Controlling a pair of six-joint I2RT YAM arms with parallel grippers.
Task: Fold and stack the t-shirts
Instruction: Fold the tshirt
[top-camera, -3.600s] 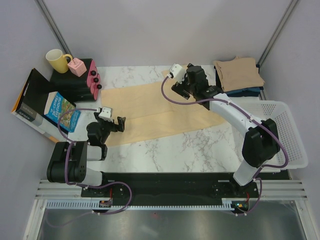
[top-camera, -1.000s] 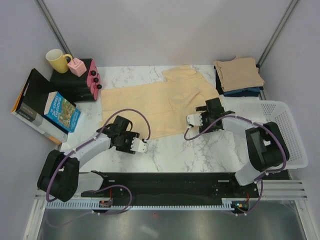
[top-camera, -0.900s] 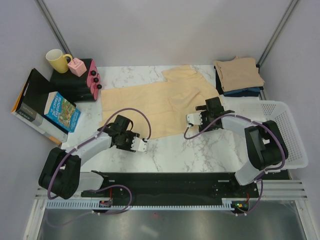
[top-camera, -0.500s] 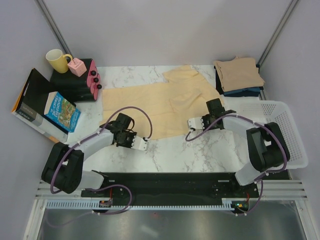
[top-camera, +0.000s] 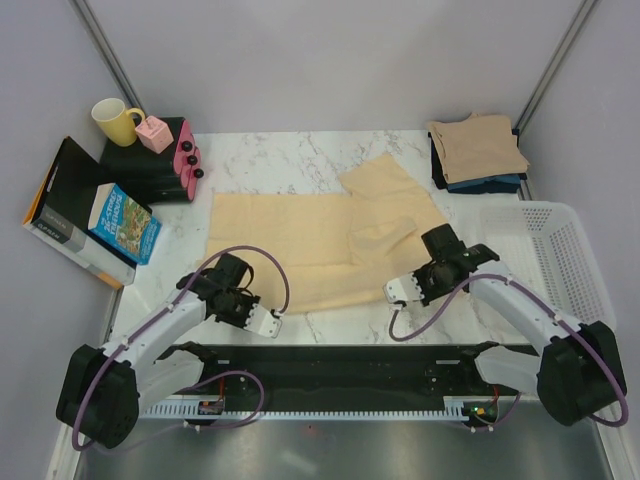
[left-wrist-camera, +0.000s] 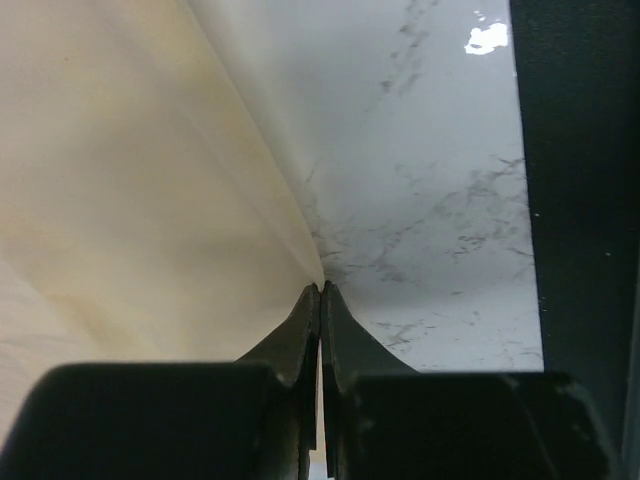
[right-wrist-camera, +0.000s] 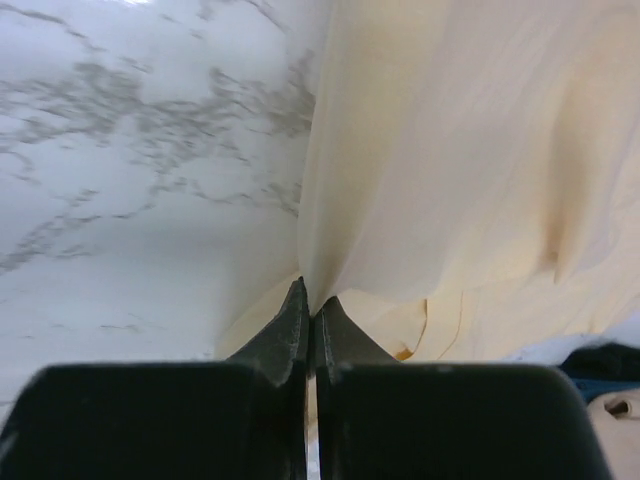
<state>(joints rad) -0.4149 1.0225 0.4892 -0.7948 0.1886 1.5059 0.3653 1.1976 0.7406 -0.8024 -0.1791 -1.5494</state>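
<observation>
A pale yellow-cream t-shirt (top-camera: 300, 235) lies spread across the marble table, one sleeve (top-camera: 385, 185) angled toward the back right. My left gripper (top-camera: 228, 286) is shut on the shirt's near left edge; in the left wrist view the jaws (left-wrist-camera: 320, 287) pinch the cloth (left-wrist-camera: 150, 180). At the near right edge my right gripper (top-camera: 437, 262) is shut on the hem, with the fabric (right-wrist-camera: 470, 150) rising out of the closed jaws (right-wrist-camera: 311, 295). A folded tan-beige t-shirt (top-camera: 478, 148) tops a stack of dark folded t-shirts (top-camera: 488, 184) at the back right.
A white mesh basket (top-camera: 560, 265) stands at the right edge. At the back left are a yellow mug (top-camera: 114, 120), a pink box (top-camera: 155, 133), a pink-ended black case (top-camera: 160, 165) and books (top-camera: 120, 222). Bare marble (top-camera: 340, 325) runs along the near edge.
Both grippers closed on the shirt's near edge and drew back toward the arm bases. The shirt slid toward the near edge with them and lies flatter.
</observation>
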